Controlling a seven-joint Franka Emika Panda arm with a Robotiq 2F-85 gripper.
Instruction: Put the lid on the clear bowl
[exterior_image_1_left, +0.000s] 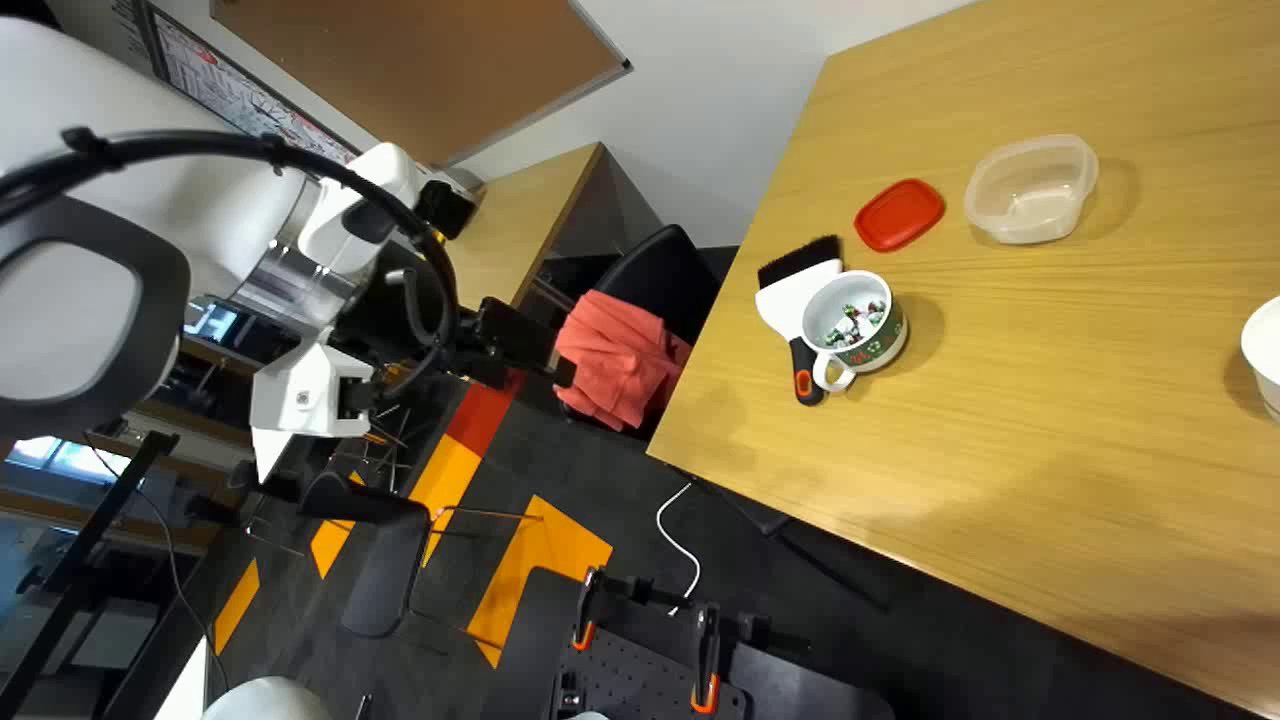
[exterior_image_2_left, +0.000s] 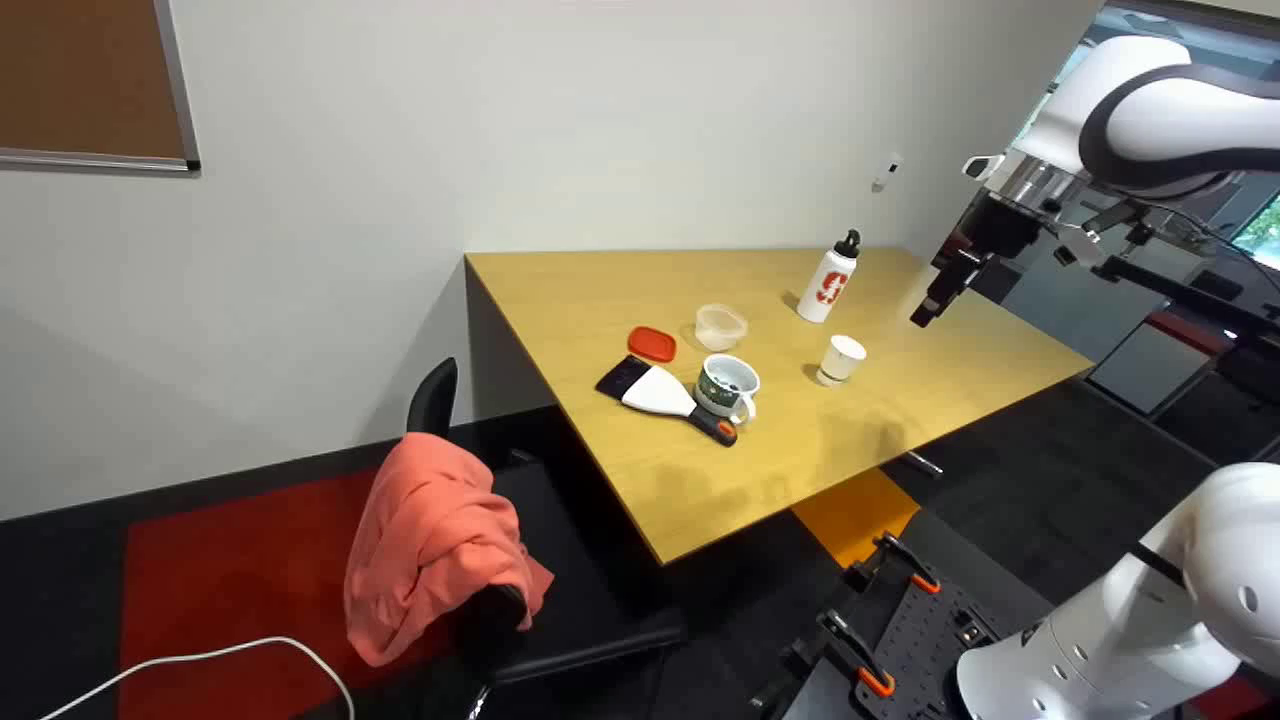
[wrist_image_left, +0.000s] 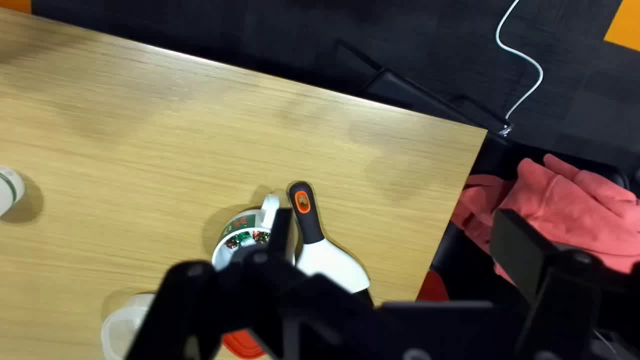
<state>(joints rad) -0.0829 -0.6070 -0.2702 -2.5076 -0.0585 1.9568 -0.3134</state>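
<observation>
The red lid (exterior_image_1_left: 900, 215) lies flat on the wooden table, beside the clear bowl and apart from it. It also shows in an exterior view (exterior_image_2_left: 652, 344) and partly, behind the gripper, in the wrist view (wrist_image_left: 243, 345). The clear bowl (exterior_image_1_left: 1030, 190) stands upright and uncovered on the table. It shows in an exterior view (exterior_image_2_left: 720, 327) and at the lower left of the wrist view (wrist_image_left: 117, 332), partly hidden by a finger. My gripper (wrist_image_left: 397, 225) is open with nothing between its fingers. It hangs well above the table, apart from both things, also in an exterior view (exterior_image_2_left: 940, 293).
A mug (exterior_image_1_left: 880, 345) with small shiny items stands beside a brush (exterior_image_1_left: 795, 300) near the lid. A white cup (exterior_image_2_left: 840, 360) and a white bottle (exterior_image_2_left: 828, 285) stand farther along the table (exterior_image_2_left: 590, 280). A chair with a coral cloth (exterior_image_2_left: 440, 540) is beside the table edge.
</observation>
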